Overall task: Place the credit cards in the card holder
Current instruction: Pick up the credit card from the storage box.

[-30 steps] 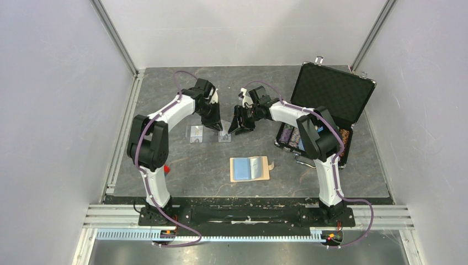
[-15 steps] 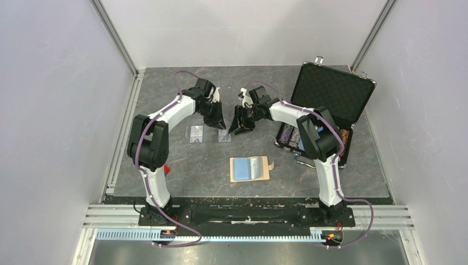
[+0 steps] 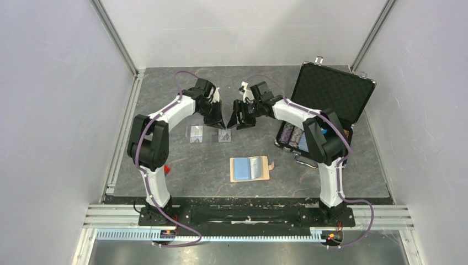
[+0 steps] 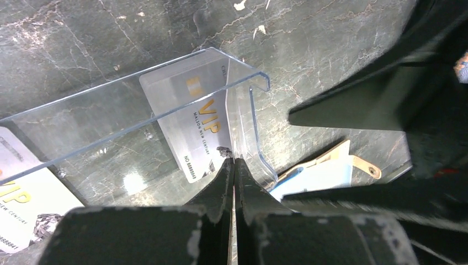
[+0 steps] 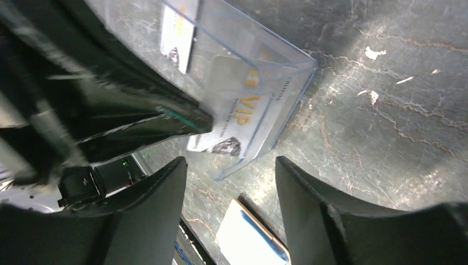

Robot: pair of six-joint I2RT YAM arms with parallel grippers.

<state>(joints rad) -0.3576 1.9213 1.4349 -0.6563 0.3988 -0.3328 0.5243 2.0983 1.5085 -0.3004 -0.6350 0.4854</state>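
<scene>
Just beyond the closed left pincer [image 4: 233, 170]: 1 credit card [image 4: 187, 118].

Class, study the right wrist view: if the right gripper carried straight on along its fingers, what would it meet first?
Probably the clear plastic stand, with a credit card showing through it; depth is uncertain.

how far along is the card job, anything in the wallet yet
Done: nothing yet. Both credit cards are propped in the clear stand, and the open card holder shows no card. In hand: the left tool is shut with its tips at the stand's end wall; the right tool is open over that end; neither holds a card. Left: both cards into the holder.
</scene>
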